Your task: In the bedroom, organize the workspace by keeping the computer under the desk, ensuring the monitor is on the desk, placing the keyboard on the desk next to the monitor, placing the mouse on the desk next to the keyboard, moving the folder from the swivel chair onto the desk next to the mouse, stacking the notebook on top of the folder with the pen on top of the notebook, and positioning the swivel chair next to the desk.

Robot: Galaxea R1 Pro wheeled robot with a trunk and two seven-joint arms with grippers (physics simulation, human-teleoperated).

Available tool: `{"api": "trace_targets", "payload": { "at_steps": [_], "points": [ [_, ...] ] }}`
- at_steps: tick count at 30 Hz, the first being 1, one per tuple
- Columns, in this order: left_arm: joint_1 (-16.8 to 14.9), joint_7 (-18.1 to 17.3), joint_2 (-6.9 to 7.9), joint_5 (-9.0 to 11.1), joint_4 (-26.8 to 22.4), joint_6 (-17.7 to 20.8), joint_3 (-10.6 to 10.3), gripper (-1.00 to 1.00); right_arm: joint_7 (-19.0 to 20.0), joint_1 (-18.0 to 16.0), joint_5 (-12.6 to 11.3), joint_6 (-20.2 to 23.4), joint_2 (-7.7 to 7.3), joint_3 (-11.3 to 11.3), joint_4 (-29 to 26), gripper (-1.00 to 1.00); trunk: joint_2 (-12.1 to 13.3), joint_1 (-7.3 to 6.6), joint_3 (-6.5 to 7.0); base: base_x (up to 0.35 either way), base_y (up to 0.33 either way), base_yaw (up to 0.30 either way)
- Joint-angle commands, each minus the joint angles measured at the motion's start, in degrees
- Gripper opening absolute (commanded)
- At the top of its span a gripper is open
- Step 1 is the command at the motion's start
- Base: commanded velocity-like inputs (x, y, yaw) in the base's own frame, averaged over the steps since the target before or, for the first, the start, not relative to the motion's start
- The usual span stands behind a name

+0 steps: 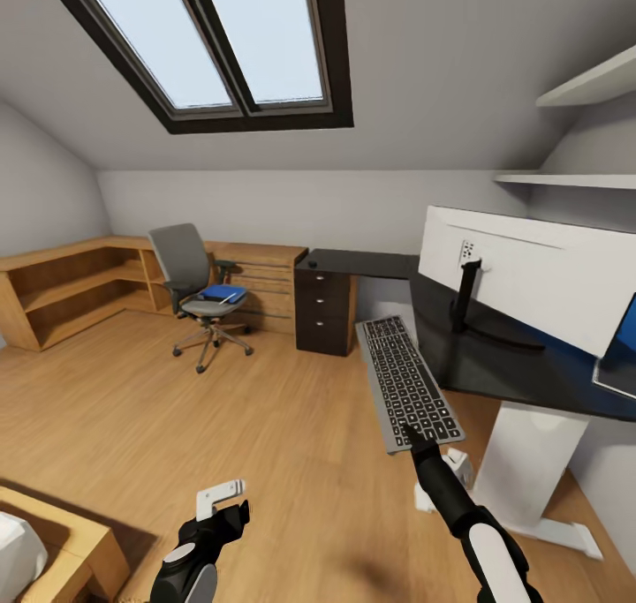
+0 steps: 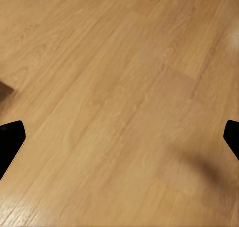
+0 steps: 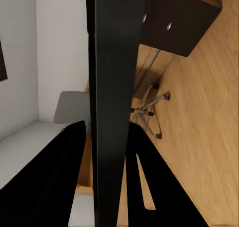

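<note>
1. Desk [image 1: 495,356]: black top, monitor [image 1: 539,272] standing on it, white back facing the camera.
2. Swivel chair [image 1: 190,272]: well apart from desk, blue folder [image 1: 223,293] on its seat.
3. Keyboard [image 1: 406,382]: held off the floor beside the desk edge, right gripper [image 1: 413,435] pinching its near end.
4. Left gripper [image 1: 221,497]: fingers spread, nothing held, above the floor [image 2: 119,87].

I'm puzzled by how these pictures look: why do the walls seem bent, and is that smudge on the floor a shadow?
Head view: a wide lens stretches the edges, so the monitor and desk loom large. Left wrist view: a soft, blurred shadow lies on the wooden floor, fingertips dark at the edges. Right wrist view: the keyboard, held edge-on, looks like a dark slab.
</note>
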Motion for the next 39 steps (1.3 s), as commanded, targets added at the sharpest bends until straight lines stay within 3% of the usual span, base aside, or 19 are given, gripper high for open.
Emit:
{"api": "trace_targets", "payload": {
  "at_steps": [1,25,39],
  "points": [
    [-0.05,0.48,0.02,0.53,-0.05,0.11,-0.11,1.0,0.13,-0.03,-0.49,0.46,0.07,-0.2,-0.05,-1.0,-0.03,0.0,-0.06,0.034,0.001,0.239],
    [-0.05,0.46,0.02,0.5,-0.04,0.11,-0.11,1.0,0.12,-0.03,-0.49,0.44,0.07,-0.2,-0.05,-1.0,-0.03,0.0,-1.7,0.261,0.204,0.146],
    [-0.05,0.42,0.0,0.5,0.04,0.11,-0.11,1.0,0.22,-0.03,-0.56,0.27,0.02,-0.29,0.04,-1.0,-0.03,0.0,-2.08,0.317,0.023,0.023]
  ]
}}
